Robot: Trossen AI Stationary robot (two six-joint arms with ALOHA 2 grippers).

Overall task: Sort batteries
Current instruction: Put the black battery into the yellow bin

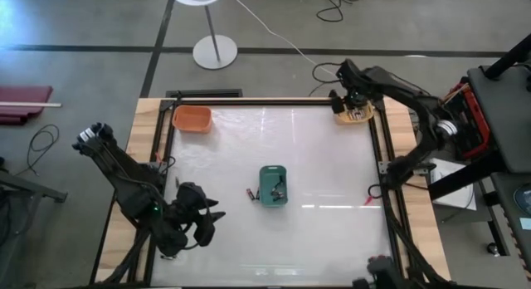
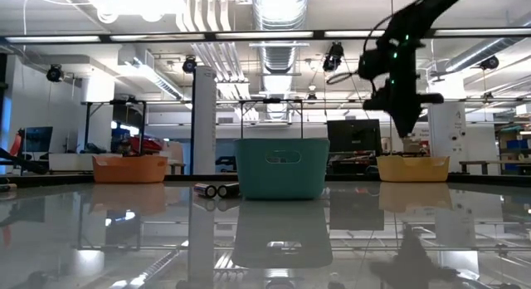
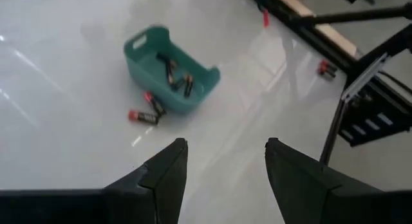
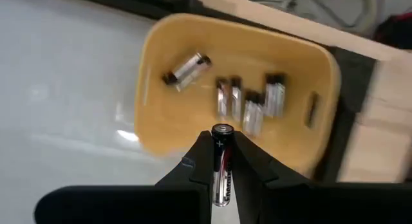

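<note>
Batteries are found in several places: silvery ones in the yellow bin at the desk's far right corner, several in the teal bin mid-desk, two lying just beside it, two more near the desk's right edge. One battery is clamped upright in the right gripper above the yellow bin. The left gripper is held wide apart, empty, near the desk's front left.

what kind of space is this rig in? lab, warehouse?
Likely an open robotics lab or workshop. The low view shows exposed ceiling ducts, strip lights and workbenches behind the table; the high view shows bare concrete floor with loose cables and a lamp stand.
</note>
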